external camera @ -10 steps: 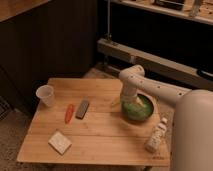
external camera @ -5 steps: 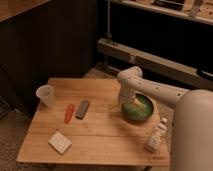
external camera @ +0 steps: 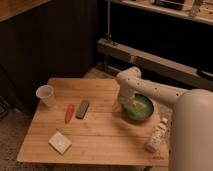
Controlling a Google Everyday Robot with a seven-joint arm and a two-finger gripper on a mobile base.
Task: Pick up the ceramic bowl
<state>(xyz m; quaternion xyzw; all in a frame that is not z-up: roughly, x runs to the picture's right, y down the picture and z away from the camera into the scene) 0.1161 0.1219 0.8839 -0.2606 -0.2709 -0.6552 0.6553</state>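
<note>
The ceramic bowl (external camera: 141, 110) is round, shallow and glossy green, on the right part of the wooden table (external camera: 100, 132). My white arm comes in from the right and bends down over the bowl. My gripper (external camera: 126, 105) is at the bowl's left rim, reaching down into or just over it. The arm's wrist covers the left part of the bowl.
A translucent white plastic cup (external camera: 46, 95) stands at the table's left edge. An orange-red object (external camera: 69, 113) and a dark grey bar (external camera: 82, 108) lie mid-table. A white sponge-like block (external camera: 60, 142) lies front left. A small white bottle (external camera: 156, 135) stands right of front, near the bowl.
The arm has shifted slightly left and lower over the bowl's left rim. The bowl and the other objects have not moved.
</note>
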